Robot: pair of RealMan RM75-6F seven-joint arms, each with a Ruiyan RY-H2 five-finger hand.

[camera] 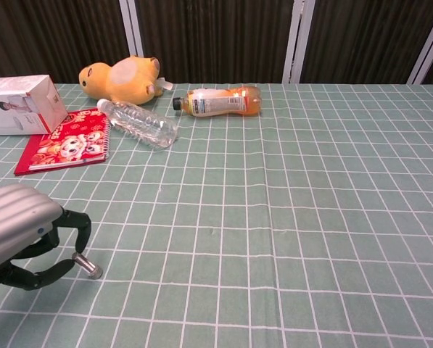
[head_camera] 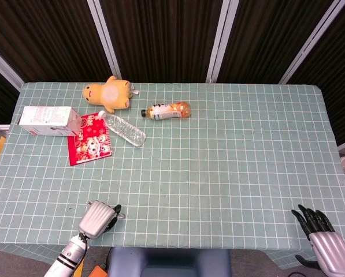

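Silver left hand (camera: 17,235), fingers curled, apparently pinches a small metal bolt (camera: 88,267); lift it straight, firmly pinched. Right hand (head_camera: 328,245) open, idle.

Counter (head_camera: 218,173), green-and-white checked cloth: one.
Bottles, lying down: two — one clear plastic water bottle (head_camera: 122,129), one orange-drink bottle with a black cap (head_camera: 168,111).
Yellow plush toy (head_camera: 107,94): one.
White cardboard box (head_camera: 48,120): one.
Red illustrated spiral notebook (head_camera: 89,145): one.
Small metal pin (camera: 88,266): one.
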